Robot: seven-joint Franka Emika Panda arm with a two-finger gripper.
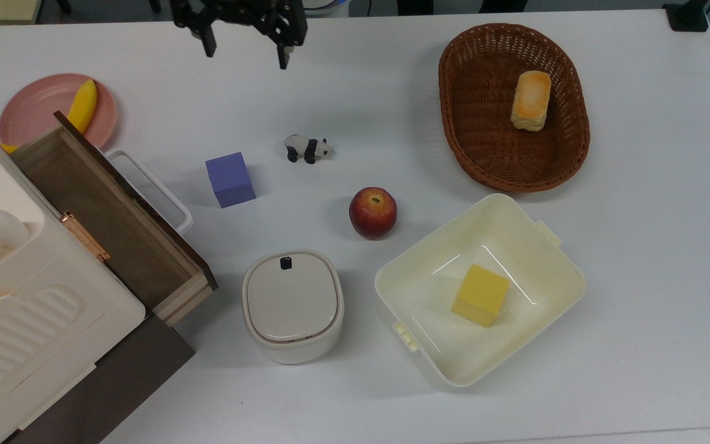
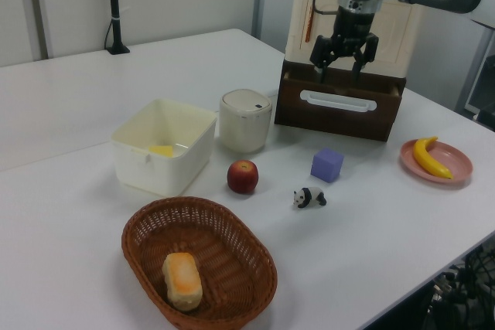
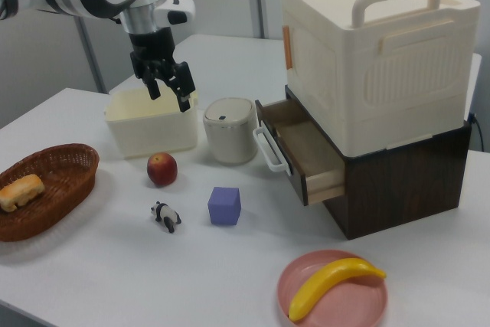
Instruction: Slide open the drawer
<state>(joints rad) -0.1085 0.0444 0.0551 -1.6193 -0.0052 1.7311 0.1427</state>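
The dark brown wooden drawer (image 1: 108, 216) (image 3: 306, 151) stands pulled out from its cabinet, its grey-brown inside bare. Its white loop handle (image 1: 151, 188) (image 2: 339, 100) (image 3: 269, 151) faces the table's middle. My gripper (image 1: 244, 52) (image 2: 339, 71) (image 3: 168, 91) hangs open high above the table, well away from the handle, with nothing between its fingers.
A cream ribbed appliance (image 3: 375, 51) sits on the cabinet. On the table are a purple cube (image 1: 230, 179), toy panda (image 1: 308, 148), apple (image 1: 373, 213), lidded cream pot (image 1: 292, 305), cream tub (image 1: 534, 246) holding a yellow block, wicker basket (image 1: 571, 148) with bread, and a pink plate (image 1: 34, 108) with a banana.
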